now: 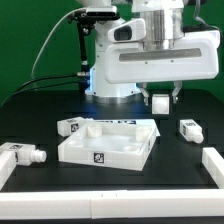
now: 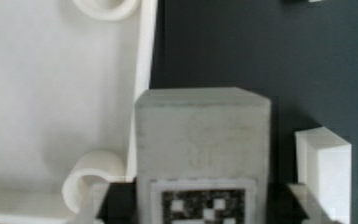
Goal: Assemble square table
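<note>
1. Square table panel [image 1: 130, 158] lies flat on the black table [image 1: 40, 110], rim raised; a black-and-white tag [image 1: 98, 157] marks its near wall.
2. The gripper [image 1: 160, 98] hangs over the panel's far corner at the exterior view's right, pinching the held leg [image 1: 160, 102].
3. The second leg [image 1: 72, 127], third leg [image 1: 190, 129] and fourth leg [image 1: 25, 155] lie near the panel.

Black matte table [image 1: 40, 112]. Bears a white square panel [image 1: 108, 147] near the middle, rim upward. Also lying on it: first leg [image 1: 72, 127] just beside the panel's far corner on the exterior view's left; second leg [image 1: 190, 129] apart on the right; third leg [image 1: 33, 156] well to the left. Left border bar [image 1: 8, 166] and right border bar [image 1: 213, 166] at the near sides. Robot base [image 1: 110, 85] at the back.
</note>
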You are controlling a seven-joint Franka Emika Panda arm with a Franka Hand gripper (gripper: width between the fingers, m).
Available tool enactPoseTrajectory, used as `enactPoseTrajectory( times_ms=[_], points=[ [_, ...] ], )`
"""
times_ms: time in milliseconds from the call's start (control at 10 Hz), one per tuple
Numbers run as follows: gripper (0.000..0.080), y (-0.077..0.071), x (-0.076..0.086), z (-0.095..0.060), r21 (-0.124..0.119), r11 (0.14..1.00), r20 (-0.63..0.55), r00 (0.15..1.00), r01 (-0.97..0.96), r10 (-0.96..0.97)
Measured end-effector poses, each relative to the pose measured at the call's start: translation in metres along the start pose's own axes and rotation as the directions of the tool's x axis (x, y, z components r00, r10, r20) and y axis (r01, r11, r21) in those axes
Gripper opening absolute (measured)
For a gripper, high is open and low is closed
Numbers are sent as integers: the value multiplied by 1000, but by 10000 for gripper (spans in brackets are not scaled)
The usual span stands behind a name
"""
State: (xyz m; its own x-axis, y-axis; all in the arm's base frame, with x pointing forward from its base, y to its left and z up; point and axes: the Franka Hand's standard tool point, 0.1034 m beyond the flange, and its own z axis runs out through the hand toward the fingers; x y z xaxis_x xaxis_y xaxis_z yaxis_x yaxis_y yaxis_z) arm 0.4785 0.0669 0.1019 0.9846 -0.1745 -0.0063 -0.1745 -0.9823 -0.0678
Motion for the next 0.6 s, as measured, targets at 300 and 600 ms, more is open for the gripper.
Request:
enactPoseTrajectory(
  times_ms=[300, 600],
  points=[
    [282, -13, -51, 26, -3, 999, 44, 998, -39, 40],
    [282, -16, -59, 30, -7, 999, 49, 998, -34, 34]
  ],
)
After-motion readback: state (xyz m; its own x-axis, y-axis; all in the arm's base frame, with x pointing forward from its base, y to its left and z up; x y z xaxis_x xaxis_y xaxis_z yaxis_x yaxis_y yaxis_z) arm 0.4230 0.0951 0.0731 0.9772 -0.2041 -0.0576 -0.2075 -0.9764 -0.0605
